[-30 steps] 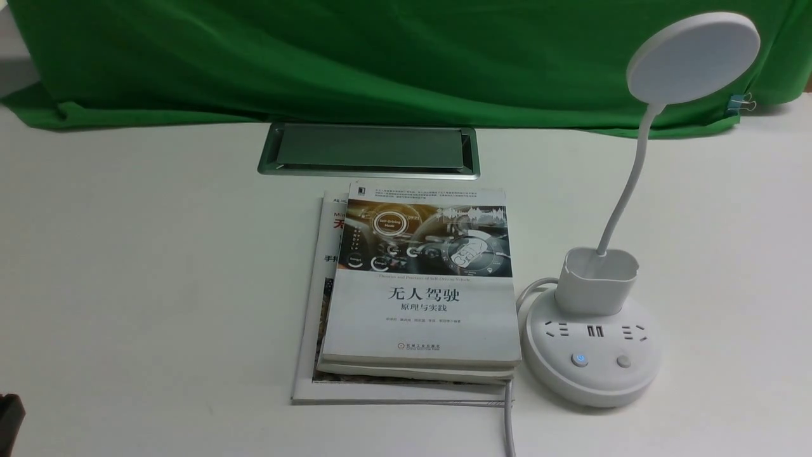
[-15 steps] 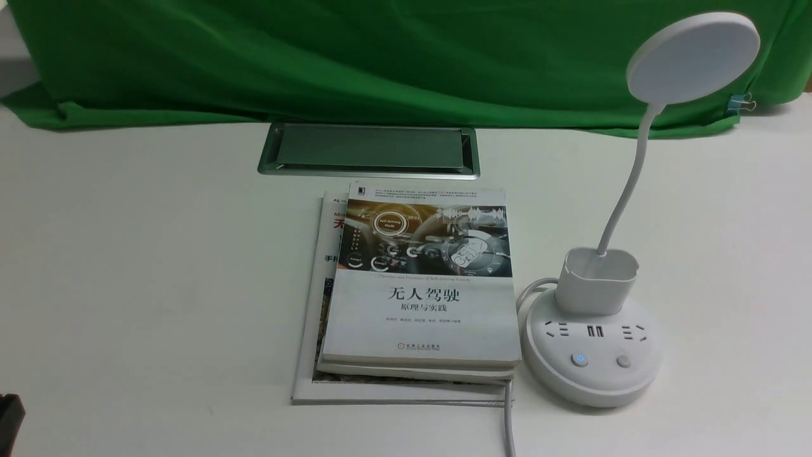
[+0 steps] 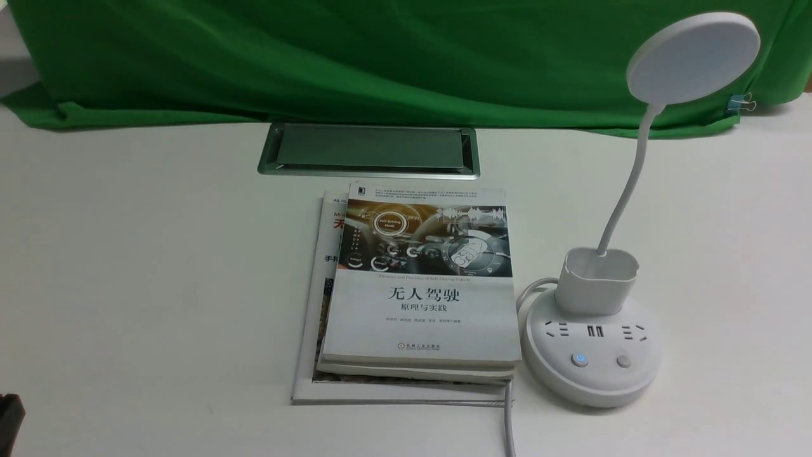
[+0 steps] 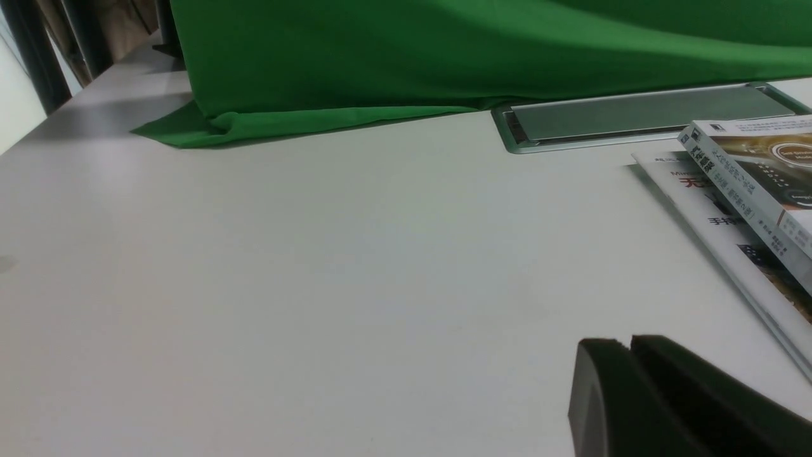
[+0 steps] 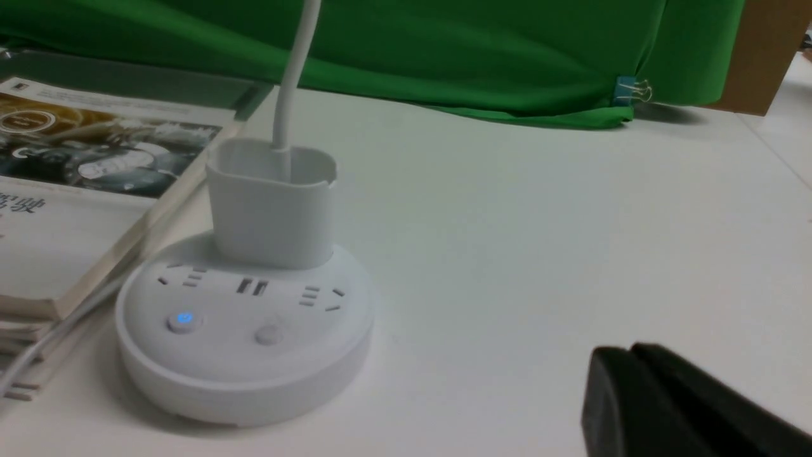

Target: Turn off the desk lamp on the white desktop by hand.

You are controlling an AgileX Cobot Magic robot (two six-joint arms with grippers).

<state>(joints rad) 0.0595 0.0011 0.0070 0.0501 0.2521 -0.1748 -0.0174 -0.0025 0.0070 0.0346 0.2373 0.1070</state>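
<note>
The white desk lamp (image 3: 593, 346) stands on the white desktop (image 3: 158, 266) at the right, its disc head (image 3: 693, 57) raised on a bendy neck. Its round base carries a blue-lit button (image 3: 579, 360) and a plain grey button (image 3: 623, 361). In the right wrist view the base (image 5: 244, 330) lies ahead, with the lit button (image 5: 183, 318) and the plain button (image 5: 269, 334). My right gripper (image 5: 631, 350) is shut and empty, apart from the base, over bare desktop. My left gripper (image 4: 630, 343) is shut and empty, over bare desktop; a dark bit of it (image 3: 9, 412) shows at the front view's lower left edge.
A stack of books (image 3: 419, 285) lies just left of the lamp base, over a magazine. The lamp's white cable (image 3: 509, 425) runs to the near edge. A silver-framed hatch (image 3: 369, 150) sits behind the books. A green cloth (image 3: 380, 57) hangs at the back, with a binder clip (image 3: 741, 101).
</note>
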